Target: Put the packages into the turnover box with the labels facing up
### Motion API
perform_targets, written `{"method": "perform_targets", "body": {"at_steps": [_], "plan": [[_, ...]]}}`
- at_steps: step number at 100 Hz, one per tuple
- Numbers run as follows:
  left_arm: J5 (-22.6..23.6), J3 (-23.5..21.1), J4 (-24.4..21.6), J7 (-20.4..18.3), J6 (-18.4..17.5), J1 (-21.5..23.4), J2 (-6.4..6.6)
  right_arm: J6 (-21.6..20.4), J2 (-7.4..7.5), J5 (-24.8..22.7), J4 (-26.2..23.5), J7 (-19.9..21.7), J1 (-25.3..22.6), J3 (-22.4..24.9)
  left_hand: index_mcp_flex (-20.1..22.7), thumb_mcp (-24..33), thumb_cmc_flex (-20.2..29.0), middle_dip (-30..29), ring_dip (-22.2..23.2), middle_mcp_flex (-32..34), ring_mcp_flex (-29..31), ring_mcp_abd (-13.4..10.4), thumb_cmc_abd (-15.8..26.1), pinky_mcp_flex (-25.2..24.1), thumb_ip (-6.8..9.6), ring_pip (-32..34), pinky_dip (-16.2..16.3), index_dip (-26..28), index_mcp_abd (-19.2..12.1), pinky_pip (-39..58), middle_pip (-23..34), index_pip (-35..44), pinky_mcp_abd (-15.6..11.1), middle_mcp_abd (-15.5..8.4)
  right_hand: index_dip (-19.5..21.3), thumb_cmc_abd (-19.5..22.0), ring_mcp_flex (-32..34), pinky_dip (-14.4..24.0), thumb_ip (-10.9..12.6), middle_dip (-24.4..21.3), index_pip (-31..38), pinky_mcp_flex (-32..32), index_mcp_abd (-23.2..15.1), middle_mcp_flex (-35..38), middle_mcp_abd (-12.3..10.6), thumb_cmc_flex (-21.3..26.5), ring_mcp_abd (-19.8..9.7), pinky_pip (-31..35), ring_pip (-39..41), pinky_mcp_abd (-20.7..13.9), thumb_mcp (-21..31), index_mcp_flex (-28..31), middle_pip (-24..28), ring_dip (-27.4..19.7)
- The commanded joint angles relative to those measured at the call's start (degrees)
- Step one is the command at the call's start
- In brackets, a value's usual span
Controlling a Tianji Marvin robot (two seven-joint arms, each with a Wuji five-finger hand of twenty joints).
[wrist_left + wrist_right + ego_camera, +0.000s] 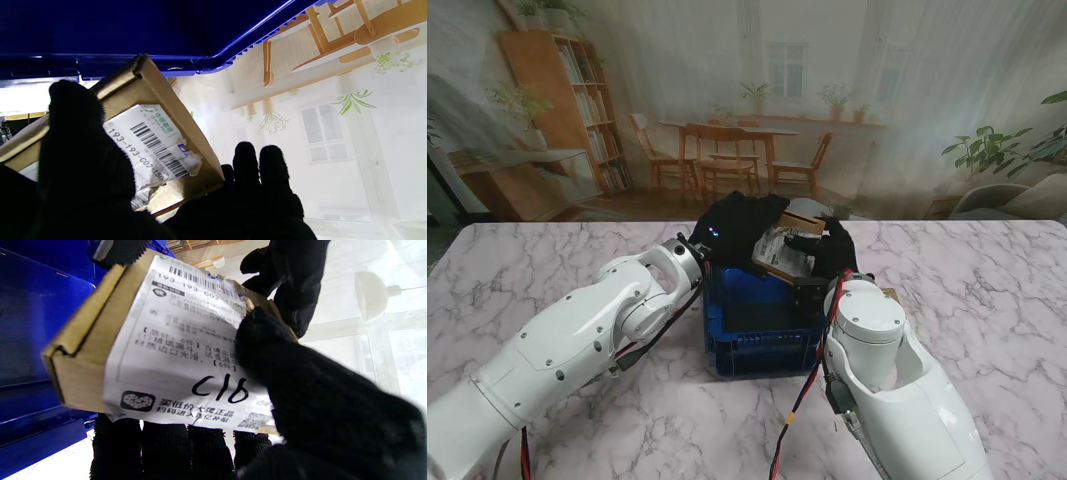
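gripping box (789, 243) from both sides, left hand (732, 230) and right hand (832, 250), label up, tilted over crate (757, 345) far rim, interior open.

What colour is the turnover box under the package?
Blue turnover box; clearest in the stand view.

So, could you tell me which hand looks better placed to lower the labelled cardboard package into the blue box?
Probably the right hand: its fingers wrap the brown labelled cardboard package, held over the blue plastic turnover box.
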Motion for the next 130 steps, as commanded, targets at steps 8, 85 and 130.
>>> {"method": "perform_targets", "body": {"at_steps": [8, 85, 130], "plan": [[-0.51, -2.09, -0.69, -1.16, -1.41, 1.62, -0.42, 0.67, -1.06, 0.37, -1.33, 1.39, 0.06, -0.93, 5.67, 30.98, 12.79, 4.79, 12.48, 7.22, 5.42, -1.28, 7.90, 2.92, 14.25, 2.89, 1.58, 6.88, -4.49, 3.30, 6.80, 10.11, -3.05, -4.04, -0.20, 8.81, 13.84, 3.72, 4.07, -0.30, 4.92, 5.69, -8.58, -0.26, 0.00, 7.11, -11.28, 10.21, 40.10, 0.57, 11.53, 3.30, 1.29, 4.93], [-0.84, -5.34, -1.69, -2.10, -5.37, 3.54, 0.15, 1.36, -1.77, 2.93, -0.69, -0.78, 1.00, -0.37, 4.63, 13.66, 8.19, -0.85, 1.90, 3.92, 2.49, 1.61, 13.94, 0.72, 6.87, -1.91, 1.28, -4.28, -3.06, -0.86, 0.78, 3.83, -0.24, -0.93, -1.40, 8.79, 14.77, 3.87, 4.15, -0.32, 3.72, 6.25, -7.72, 0.35, -0.62, 7.42, -12.32, 10.51, 40.75, -0.15, 11.86, 2.64, 1.83, 5.50], [-1.00, -6.00, -2.90, -5.11, -6.81, 3.96, 0.57, 1.28, -2.17, 3.44, 0.60, -1.88, 1.79, -0.37, 0.52, 5.82, -10.07, -23.92, -21.74, -10.81, -10.71, 11.66, 16.33, -4.09, 0.40, -11.51, -8.10, -14.52, -2.91, -9.63, -18.81, -7.05, 5.13, 6.34, -1.46, 8.93, 14.73, 3.82, 4.09, -0.45, 4.07, 6.30, -7.59, 0.12, -0.69, 7.41, -12.47, 10.52, 41.00, -0.37, 11.77, 2.45, 2.16, 5.53]]}}
